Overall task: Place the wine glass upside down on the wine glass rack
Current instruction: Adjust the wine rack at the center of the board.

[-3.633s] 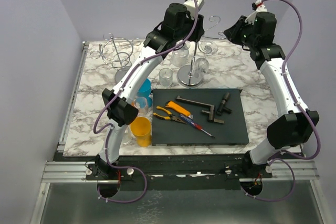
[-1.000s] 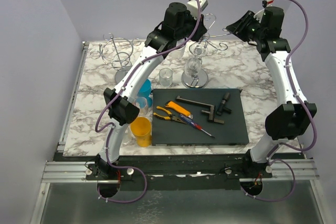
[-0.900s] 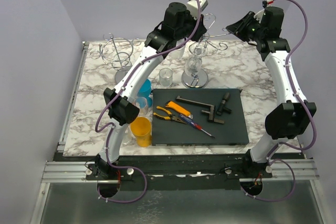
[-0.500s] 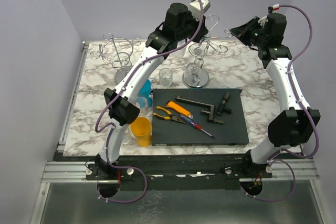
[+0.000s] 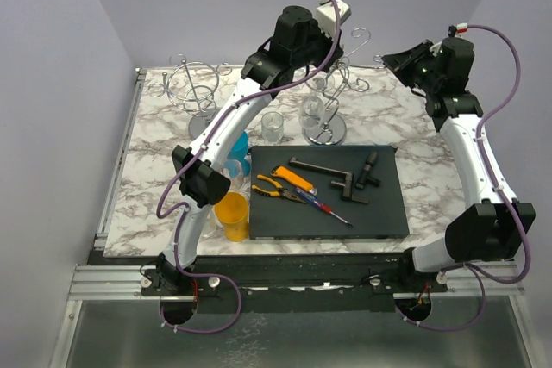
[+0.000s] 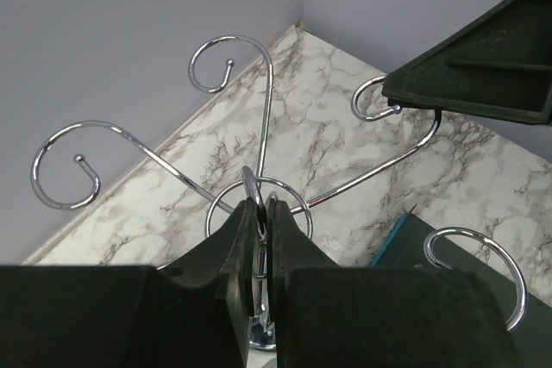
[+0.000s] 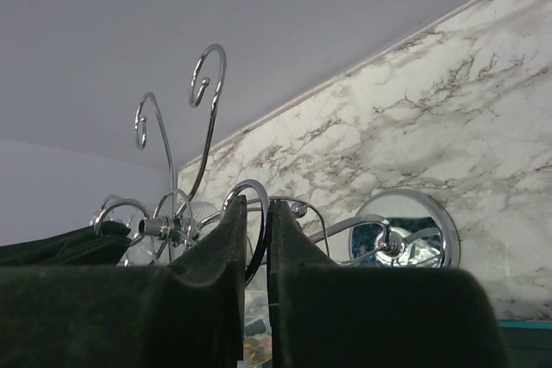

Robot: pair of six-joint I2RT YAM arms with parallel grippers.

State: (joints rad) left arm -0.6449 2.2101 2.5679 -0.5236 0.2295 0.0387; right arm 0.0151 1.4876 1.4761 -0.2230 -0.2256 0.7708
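Observation:
The chrome wine glass rack stands at the back of the marble table, its stem leaning and its curled arms spread out above. My left gripper is shut on the wire loop at the rack's top. In the left wrist view the jaws are pinched together on that loop. My right gripper is shut on one curled arm, and the right wrist view shows the chrome curl between its jaws. A clear wine glass sits close beside the stem. Whether it hangs from the rack I cannot tell.
A second wire rack stands at the back left. A clear tumbler, a blue cup and an orange cup sit left of the black mat, which holds pliers, a screwdriver and metal tools.
My right gripper has closed on a curled arm of the rack. Both grippers and the rack's top have shifted right, and the rack's base has slid a little to the right.

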